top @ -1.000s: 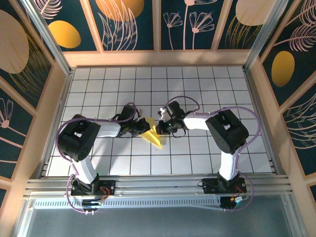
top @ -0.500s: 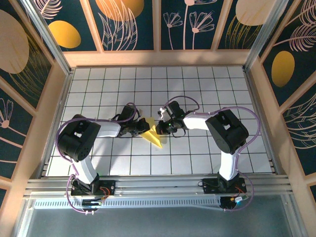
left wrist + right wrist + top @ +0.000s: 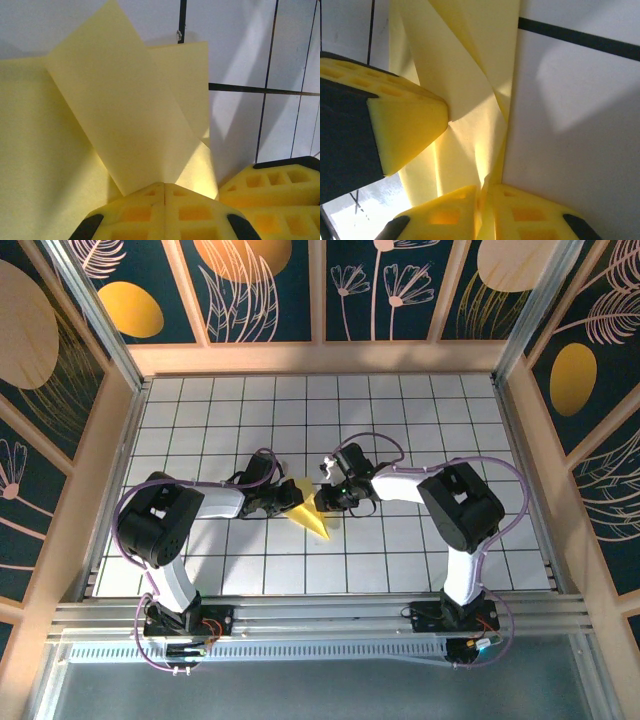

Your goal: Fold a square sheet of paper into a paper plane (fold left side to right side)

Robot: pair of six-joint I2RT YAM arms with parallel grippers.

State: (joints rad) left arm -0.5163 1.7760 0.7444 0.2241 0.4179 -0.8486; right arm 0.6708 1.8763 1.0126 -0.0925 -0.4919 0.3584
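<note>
Yellow paper (image 3: 125, 110): wrist views reveal folds.

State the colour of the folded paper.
Plain pale yellow, unprinted; the folded paper shows best in the left wrist view.

No text, label, brand, number or sign can be read in any of the views; the only visible markings are grid lines and plant drawings.
</note>
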